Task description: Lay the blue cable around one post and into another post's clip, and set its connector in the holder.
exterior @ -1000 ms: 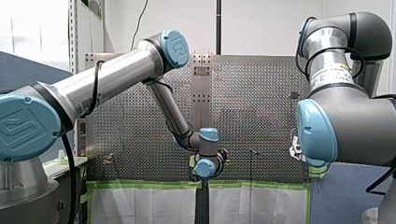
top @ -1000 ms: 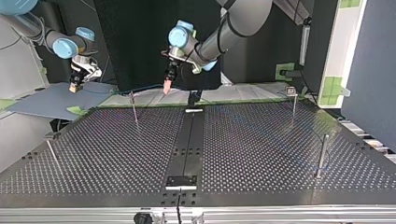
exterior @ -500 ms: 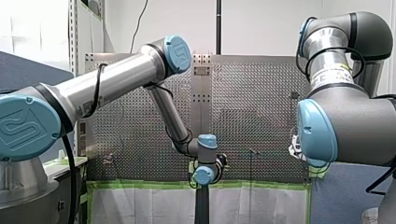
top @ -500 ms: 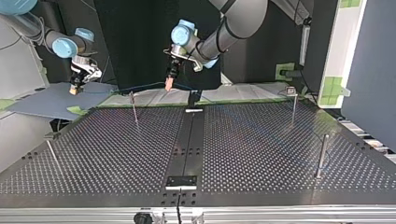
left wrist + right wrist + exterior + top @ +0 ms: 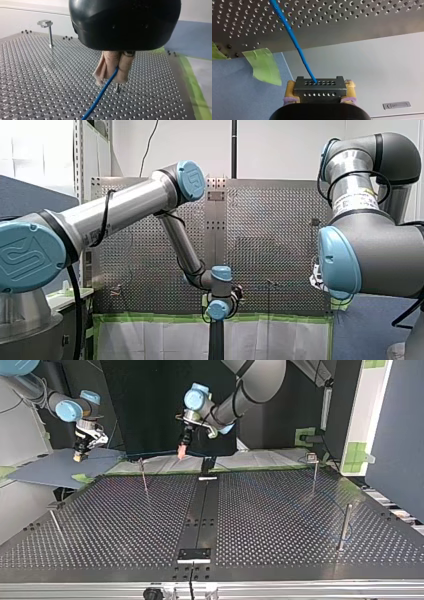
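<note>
Just above the bench (image 5: pixel 37 82), the blue cable (image 5: pixel 100 96) is pinched in the left claw (image 5: pixel 113 75); its connector (image 5: pixel 319 85) (a dark holed block) is clamped in the right claw (image 5: pixel 320 93), off the bench's edge.

white wall (image 5: pixel 290 150), black backdrop (image 5: pixel 142 402), green tape (image 5: pixel 280 317)

passage: table (image 5: pixel 260 510) middle | obstacles: edge posts (image 5: pixel 344 527), perhaps the cable (image 5: pixel 100 96)

Matt metal table (image 5: pixel 280 510), smooth blue cable (image 5: pixel 100 96)
</note>
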You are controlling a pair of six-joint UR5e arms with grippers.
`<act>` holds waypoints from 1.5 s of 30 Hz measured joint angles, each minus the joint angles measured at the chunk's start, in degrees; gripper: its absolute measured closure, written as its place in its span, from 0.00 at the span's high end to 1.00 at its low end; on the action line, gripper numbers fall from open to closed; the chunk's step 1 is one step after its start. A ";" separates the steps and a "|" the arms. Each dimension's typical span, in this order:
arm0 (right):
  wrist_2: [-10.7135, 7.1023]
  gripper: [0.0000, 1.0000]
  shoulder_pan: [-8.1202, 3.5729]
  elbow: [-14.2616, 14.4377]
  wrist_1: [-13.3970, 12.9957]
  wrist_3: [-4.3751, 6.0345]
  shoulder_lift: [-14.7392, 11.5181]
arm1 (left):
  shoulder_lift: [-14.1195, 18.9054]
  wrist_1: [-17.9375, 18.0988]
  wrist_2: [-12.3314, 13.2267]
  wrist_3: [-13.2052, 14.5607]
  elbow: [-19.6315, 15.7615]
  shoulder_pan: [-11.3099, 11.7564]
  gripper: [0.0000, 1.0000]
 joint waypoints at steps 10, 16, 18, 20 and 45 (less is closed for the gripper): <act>0.01 0.07 0.23 0.00 0.15 0.11 0.54 | -0.02 -0.48 0.03 -0.30 0.33 0.59 0.00; 0.09 0.07 0.29 -0.01 -0.09 1.00 2.51 | -0.02 -1.79 -0.07 -0.69 0.86 1.13 0.00; 0.03 0.07 0.26 -0.03 -0.22 1.22 2.81 | -0.01 -2.61 -0.10 -0.68 1.29 1.33 0.00; 0.01 0.07 0.13 -0.12 -0.23 1.48 2.92 | -0.01 -3.11 -0.11 -0.67 1.64 1.50 0.00; 0.14 0.07 1.19 -2.03 -0.19 2.85 3.01 | -1.60 -7.21 0.26 -0.45 6.54 2.81 0.00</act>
